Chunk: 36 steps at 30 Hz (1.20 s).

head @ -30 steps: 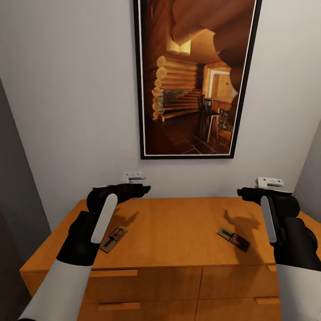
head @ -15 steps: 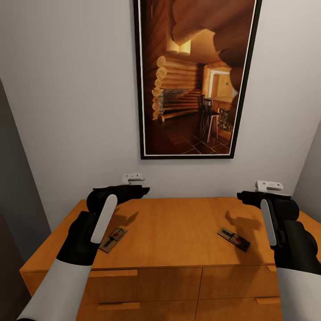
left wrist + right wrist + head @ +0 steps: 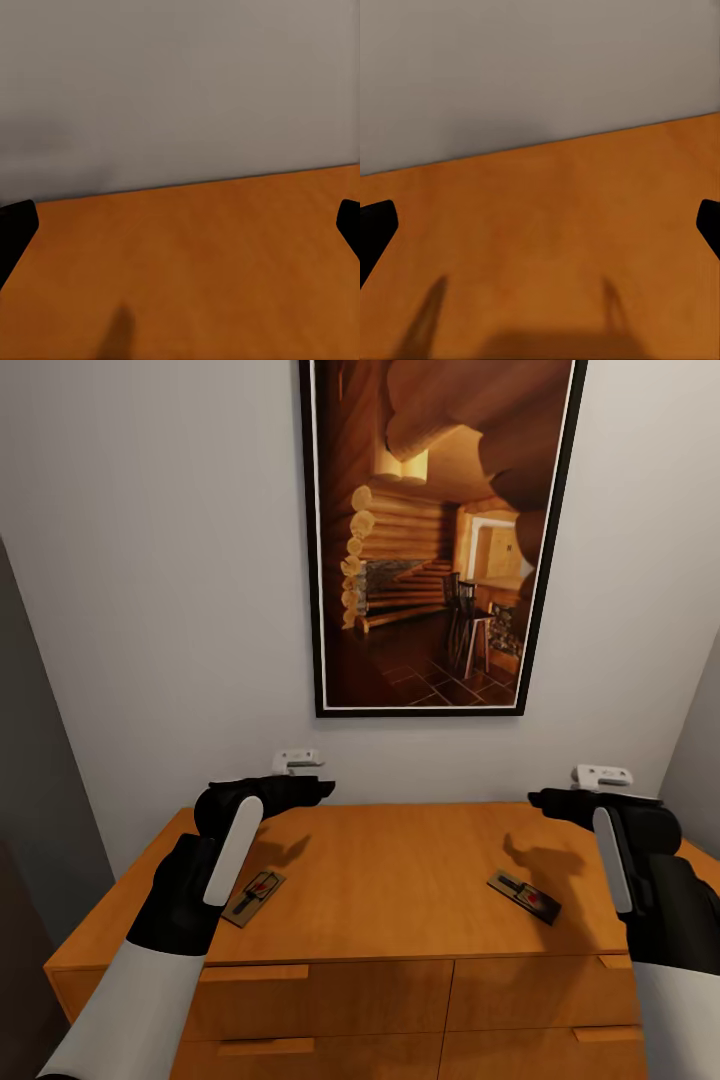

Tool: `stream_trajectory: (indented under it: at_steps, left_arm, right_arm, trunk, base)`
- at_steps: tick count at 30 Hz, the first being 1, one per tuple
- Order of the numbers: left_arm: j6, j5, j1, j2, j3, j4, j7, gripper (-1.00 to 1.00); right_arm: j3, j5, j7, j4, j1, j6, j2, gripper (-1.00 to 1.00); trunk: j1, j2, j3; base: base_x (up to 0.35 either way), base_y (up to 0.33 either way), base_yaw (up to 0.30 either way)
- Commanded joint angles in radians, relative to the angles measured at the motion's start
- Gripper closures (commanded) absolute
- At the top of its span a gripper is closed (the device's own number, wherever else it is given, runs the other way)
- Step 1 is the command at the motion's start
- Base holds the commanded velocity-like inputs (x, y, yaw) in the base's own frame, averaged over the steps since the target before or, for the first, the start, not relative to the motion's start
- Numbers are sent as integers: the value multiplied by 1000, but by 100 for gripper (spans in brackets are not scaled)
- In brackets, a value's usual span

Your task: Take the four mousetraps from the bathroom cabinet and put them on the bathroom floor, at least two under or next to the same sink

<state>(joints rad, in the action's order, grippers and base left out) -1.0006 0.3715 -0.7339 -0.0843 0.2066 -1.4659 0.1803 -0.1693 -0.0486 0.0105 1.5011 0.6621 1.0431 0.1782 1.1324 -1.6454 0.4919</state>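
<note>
Two mousetraps lie flat on top of the orange-brown cabinet (image 3: 400, 860). One mousetrap (image 3: 253, 896) is near the front left, the other mousetrap (image 3: 524, 896) near the front right; both are tan with dark metal and a red spot. My left gripper (image 3: 322, 789) hovers above the cabinet top, behind and above the left trap, open and empty. My right gripper (image 3: 540, 798) hovers above and just behind the right trap, also open and empty. In the left wrist view the left gripper (image 3: 180, 225) has its fingertips (image 3: 15, 225) wide apart over bare wood. The right gripper (image 3: 540, 221) looks the same in the right wrist view.
A grey wall (image 3: 150, 610) stands right behind the cabinet, with a large framed picture (image 3: 435, 540) of a log interior on it. Drawer fronts with slim bar handles (image 3: 265, 972) face me below the top. A darker wall panel (image 3: 30, 780) closes in the left side.
My right arm has drifted slightly to the right and down. The left arm and both mousetraps have stayed where they were.
</note>
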Motion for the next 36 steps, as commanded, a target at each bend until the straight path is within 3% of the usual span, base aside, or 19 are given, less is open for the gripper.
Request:
stream_trajectory:
  at_steps: [1,20,30,34,35,36]
  left_arm:
    - [-3,11,-1,0,0,-1,10,-100]
    - [-4,12,-1,0,1,-2,10,-100]
    - [-4,12,-1,0,1,-1,10,-100]
    - [-4,12,-1,0,0,-1,10,-100]
    - [-4,13,-1,0,0,-1,10,-100]
    - [-4,13,-1,0,0,-1,10,-100]
  right_arm:
    - [2,-7,-5,1,1,4,6,-100]
    - [101,3,-111,-2,0,4,113,-100]
    - [156,58,-167,-3,-1,4,169,-100]
    - [158,83,-189,-3,-1,4,191,-100]
    - [158,118,-979,-3,-1,4,414,-100]
    - [160,122,-980,-3,-1,4,414,-100]
  trunk:
    - [0,-1,1]
    - [0,-1,1]
    - [0,-1,1]
    - [0,-1,1]
    - [0,-1,1]
    - [0,-1,1]
  base:
    - [0,0,0]
    - [0,0,0]
    - [0,0,0]
    - [-44,-40,0]
    - [-115,-100,0]
    - [-138,-118,0]
